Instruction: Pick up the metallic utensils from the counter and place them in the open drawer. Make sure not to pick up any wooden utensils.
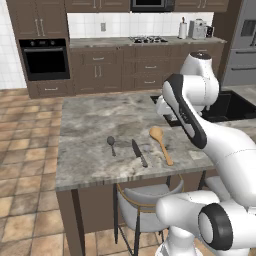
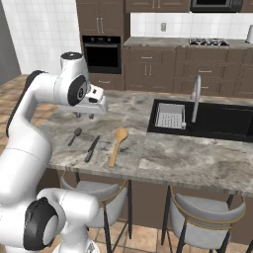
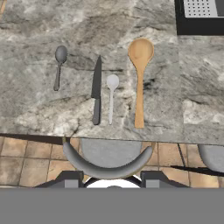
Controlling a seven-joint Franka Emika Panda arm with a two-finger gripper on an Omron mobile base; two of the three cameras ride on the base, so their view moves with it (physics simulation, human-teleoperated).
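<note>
You see the counter from behind the arm at left and right, both looking forward and down, while your hand view looks down over its near edge.

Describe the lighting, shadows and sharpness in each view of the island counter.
Left base view: flat, even light, slightly soft, the tan wooden spoon casting hardly any shadow on the grey marbled stone counter. Right base view: no glare on the counter, the black sink basin very dark. Hand view: crispest, with the slim black-handled knife clearly outlined beside a pale small spoon.
</note>
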